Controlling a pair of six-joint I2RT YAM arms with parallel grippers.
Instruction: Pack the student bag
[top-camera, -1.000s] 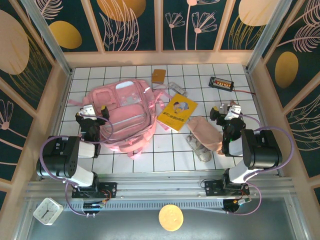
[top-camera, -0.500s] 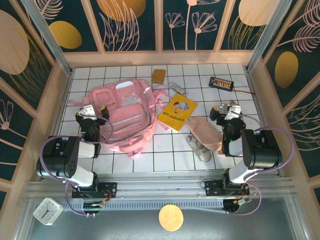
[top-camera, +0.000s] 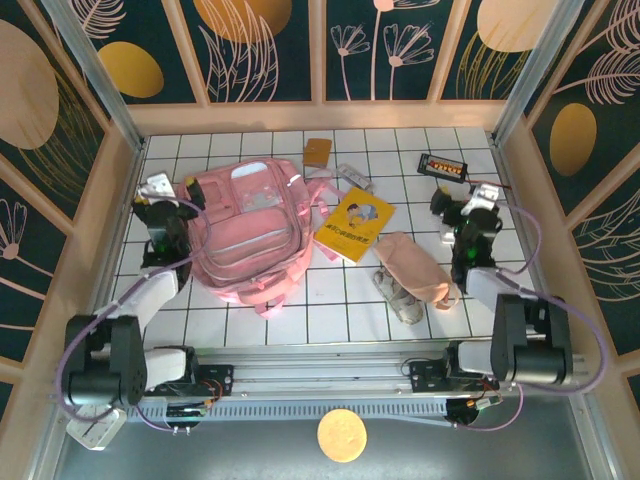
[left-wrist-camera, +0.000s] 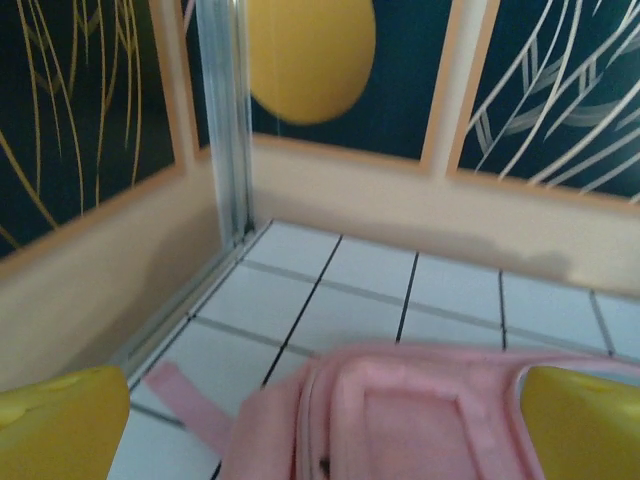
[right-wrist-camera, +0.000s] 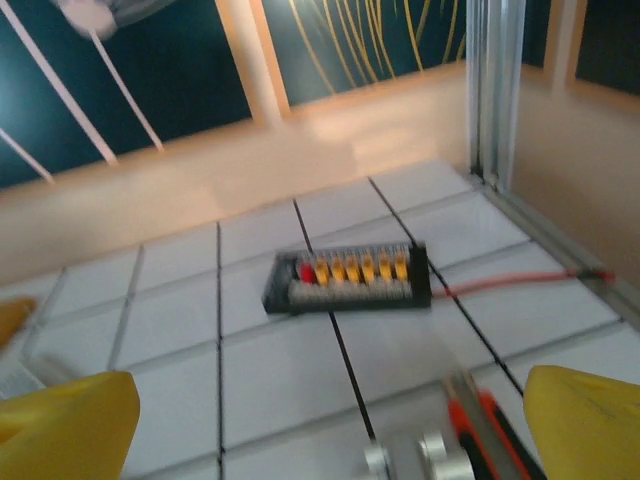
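The student bag (top-camera: 250, 232) lies flat on the left half of the white tiled table (top-camera: 330, 320). Its clear-plastic front pockets face up, and one pink strap (top-camera: 283, 297) trails toward the near edge. In the left wrist view the bag's (left-wrist-camera: 410, 420) pink seamed edge sits low in the frame, and a thin strap end (left-wrist-camera: 185, 405) rests on the tiles beside it. The left gripper (top-camera: 163, 192) is at the bag's far left corner with its jaws wide apart. Its yellow fingertips (left-wrist-camera: 60, 425) frame that edge of the bag, and whether they touch the fabric cannot be told. Just right of the bag a yellow book (top-camera: 356, 224) lies at a slant. A small brown box (top-camera: 317, 152) and a clear plastic item (top-camera: 354, 178) sit beyond it, toward the back wall. Right of the book is a beige-pink pouch (top-camera: 415, 268), which partly overlaps a pale mesh-like object (top-camera: 400, 297) on its near side. The right gripper (top-camera: 470, 208) is just beyond the pouch near the right wall, and its jaws are also wide apart. Ahead of it lies a black block with orange terminals (right-wrist-camera: 350, 278), with a red wire (right-wrist-camera: 520, 285) running off toward the right wall. The same block (top-camera: 443, 166) shows near the table's far right corner in the top view.
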